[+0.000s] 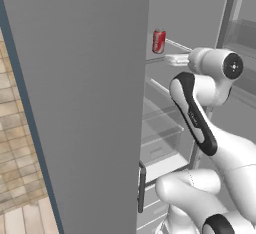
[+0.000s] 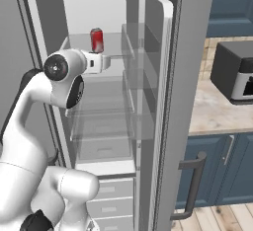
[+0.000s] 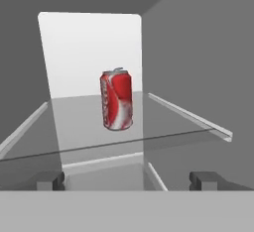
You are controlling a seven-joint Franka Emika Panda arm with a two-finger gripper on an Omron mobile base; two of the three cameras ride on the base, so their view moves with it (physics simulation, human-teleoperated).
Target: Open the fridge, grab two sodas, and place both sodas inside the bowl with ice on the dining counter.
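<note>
One red soda can (image 3: 117,99) with a silver top stands upright on the upper glass shelf (image 3: 163,122) inside the open fridge (image 1: 75,103), near the front of the shelf and centred ahead of the end effector (image 3: 127,180). The end effector is released, its two dark fingertips (image 3: 49,180) spread wide at the shelf's front edge with nothing between them, well apart from the can. One can shows; in the hand view the shelf carries it alone. The white arm (image 2: 29,126) rises from the base, bends at a dark-jointed elbow and reaches level into the fridge at the height of that shelf, the wrist pointing straight in at the can. Below are further glass shelves and drawers. To the right of the swung-out fridge door (image 2: 168,101) lie a beige surface (image 2: 207,111) over dark blue cabinets (image 2: 217,171) and one dark appliance (image 2: 234,72).
</note>
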